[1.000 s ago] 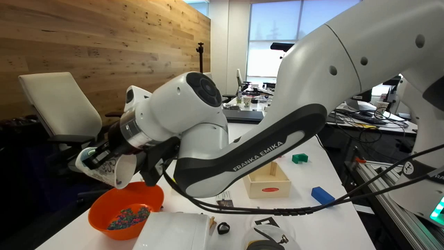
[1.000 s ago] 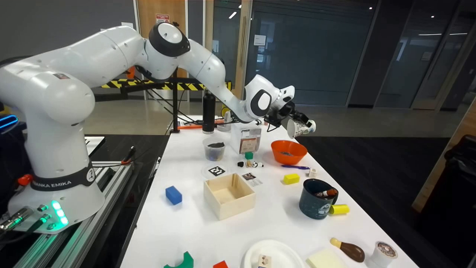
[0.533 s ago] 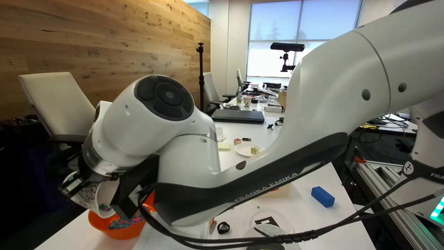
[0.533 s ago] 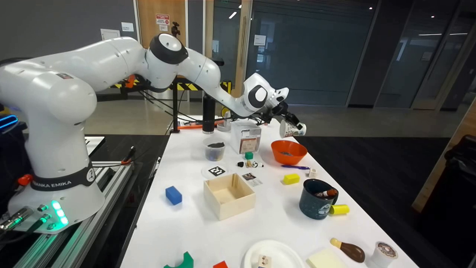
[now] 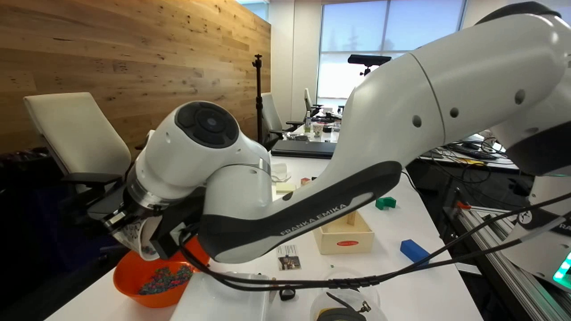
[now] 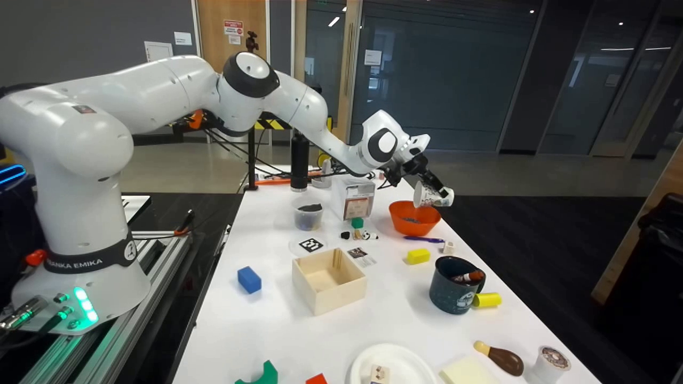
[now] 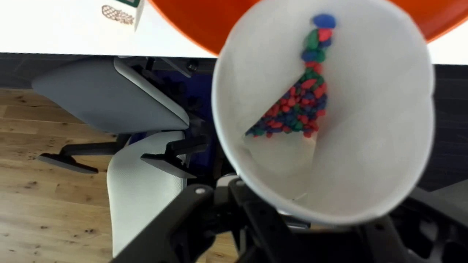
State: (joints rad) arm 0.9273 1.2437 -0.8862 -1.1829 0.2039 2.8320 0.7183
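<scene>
Cup (image 6: pixel 428 199), white and patterned, lies on its side in the grip of the end effector (image 6: pixel 441 191), clamped on its wall. From where I stand it hangs just above the orange bowl (image 6: pixel 415 228) on the desk (image 6: pixel 395 304), with no contact I can see. Its long axis runs near level, tipping down toward the mouth, which points back toward the robot's base (image 6: pixel 80 298) and over the bowl. Mouth above bowl is, I judge, the relation that counts: inside, small coloured bits (image 7: pixel 298 109) trail from the bottom toward the rim on the bowl's side.
</scene>
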